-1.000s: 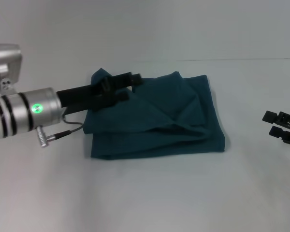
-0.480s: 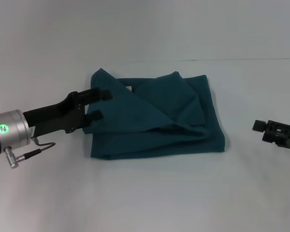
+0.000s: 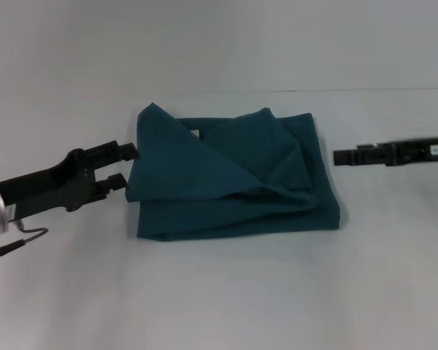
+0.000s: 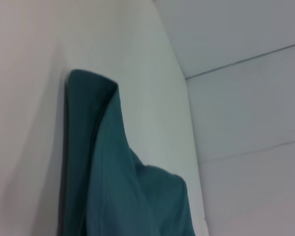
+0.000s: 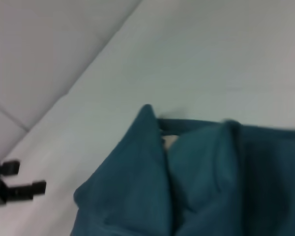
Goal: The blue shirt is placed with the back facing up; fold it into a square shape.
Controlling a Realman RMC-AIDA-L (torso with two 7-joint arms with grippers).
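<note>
While the blue shirt (image 3: 233, 179) lies folded into a rough, rumpled square at the centre of the head view, both arms sit off to its sides. It rests on the white counter (image 3: 226, 292), with one flap drawn diagonally from the upper left corner down toward the lower right, and a second fold bunched along the right half; a small pale tag shows near the top edge where the folds meet. From the lower left of the frame the left arm reaches in at a shallow upward slant, its silver wrist section cut off by the frame edge and a thin cable looping beneath it. Its black left hand (image 3: 124, 166) points toward the shirt's left edge, the two fingers parted with a clear gap and nothing between them, tips just beside the cloth or barely touching it. At the middle right of the frame the right hand (image 3: 341, 156) extends almost level, seen edge-on as a thin dark bar, its tip near the shirt's right border but apart from it; whether its fingers are spread or closed I cannot tell. The right wrist view shows the shirt's peaked corner and, in its lower left, the left hand's spread fingers (image 5: 27, 189).
</note>
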